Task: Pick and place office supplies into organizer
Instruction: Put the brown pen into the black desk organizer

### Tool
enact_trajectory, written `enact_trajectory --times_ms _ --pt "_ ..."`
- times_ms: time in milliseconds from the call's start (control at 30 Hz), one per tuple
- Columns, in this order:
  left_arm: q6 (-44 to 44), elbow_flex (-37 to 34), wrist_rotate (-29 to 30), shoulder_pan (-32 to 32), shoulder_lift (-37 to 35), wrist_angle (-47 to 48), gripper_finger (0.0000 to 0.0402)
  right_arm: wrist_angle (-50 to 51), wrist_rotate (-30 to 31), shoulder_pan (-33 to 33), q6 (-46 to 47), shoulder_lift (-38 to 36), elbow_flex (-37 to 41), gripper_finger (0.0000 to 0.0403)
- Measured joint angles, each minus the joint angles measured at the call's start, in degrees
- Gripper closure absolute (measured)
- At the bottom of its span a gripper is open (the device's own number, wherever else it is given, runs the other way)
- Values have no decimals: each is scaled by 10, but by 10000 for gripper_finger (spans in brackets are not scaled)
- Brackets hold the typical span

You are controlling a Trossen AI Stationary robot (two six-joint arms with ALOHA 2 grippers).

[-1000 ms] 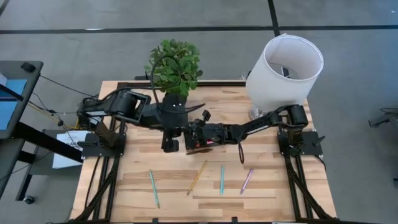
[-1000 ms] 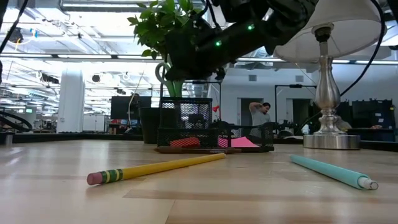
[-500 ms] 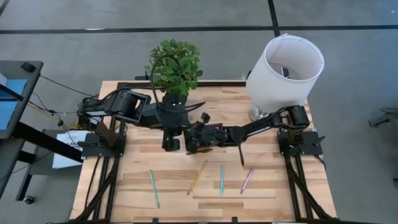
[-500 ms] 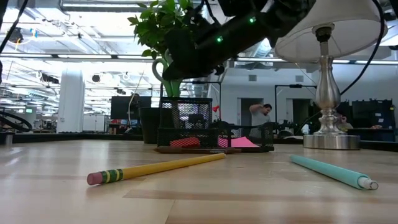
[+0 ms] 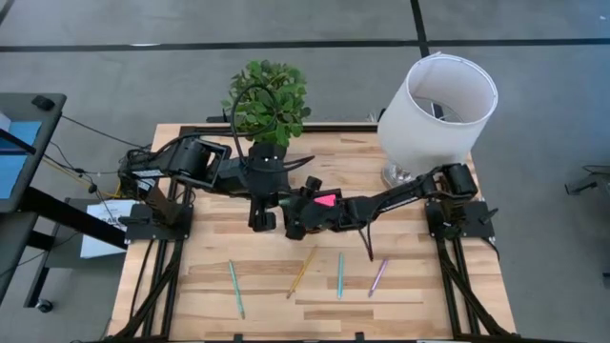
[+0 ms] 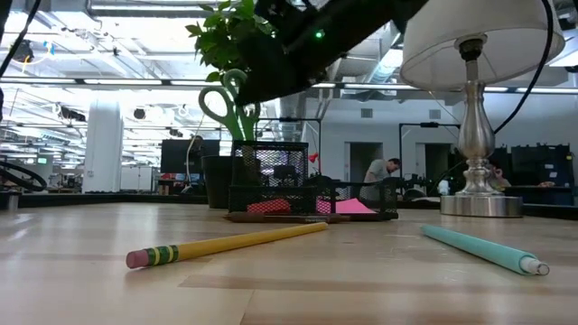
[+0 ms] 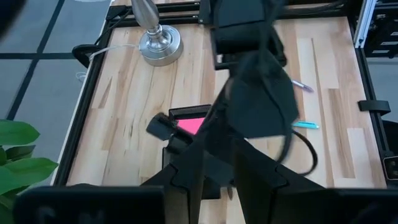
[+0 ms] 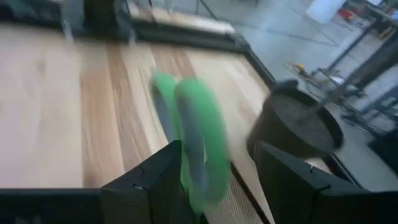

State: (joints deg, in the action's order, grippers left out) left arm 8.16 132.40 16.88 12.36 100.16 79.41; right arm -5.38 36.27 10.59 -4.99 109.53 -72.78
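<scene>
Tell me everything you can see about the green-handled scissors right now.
The green-handled scissors stand handles-up in the tall mesh cup of the black wire-mesh organizer, in front of the potted plant. Two glossy green plastic finger loops show above the cup's rim; the blades are hidden inside. In the right wrist view the loops sit blurred between the right gripper's open dark fingers, with no visible contact. The organizer rests on the light wooden table.
</scene>
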Motion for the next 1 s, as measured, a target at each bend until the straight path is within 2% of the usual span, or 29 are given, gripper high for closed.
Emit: enact_trajectory --times_ms 233,367,467,567,700,833,1000 --pt "6 0 0 0 0 25 326 221 96 53 42 -22 -48 223" --pt "33 0 0 0 0 34 326 379 92 89 112 -43 -80 239" --pt "60 -1 0 0 1 70 326 507 63 119 204 -55 -85 249" --pt "82 -3 5 3 3 111 326 585 15 147 290 -61 -88 256" --pt "94 -23 27 20 2 102 326 656 -20 181 390 -63 -87 264" --pt "113 -50 56 49 0 107 326 747 14 208 519 -65 -87 272" --pt "169 -100 148 79 -5 106 326 882 97 262 691 -89 -82 282"
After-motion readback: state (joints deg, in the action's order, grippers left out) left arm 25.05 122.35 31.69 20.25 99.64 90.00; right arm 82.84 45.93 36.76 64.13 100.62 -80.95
